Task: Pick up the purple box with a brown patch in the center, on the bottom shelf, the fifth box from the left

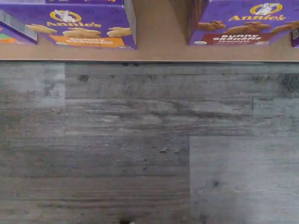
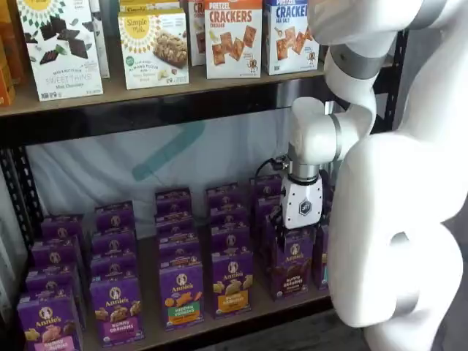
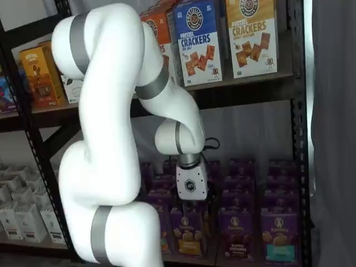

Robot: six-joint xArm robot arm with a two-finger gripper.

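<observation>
The purple box with the brown "Bunny Grahams" band stands upright in the front row of the bottom shelf. It also shows in a shelf view and in the wrist view, at the wooden board's front edge. My gripper hangs in front of the gap between this box and the orange-banded one, its white body before the purple cartons. Its fingers blend into the dark cartons in both shelf views, but they are open. Nothing shows in them.
A purple carton with a yellow-orange band stands left of the box, also in the wrist view. A teal-banded carton stands to its right. Several rows of purple cartons fill the shelf behind. Cracker boxes sit on the upper shelf. Grey plank floor lies below.
</observation>
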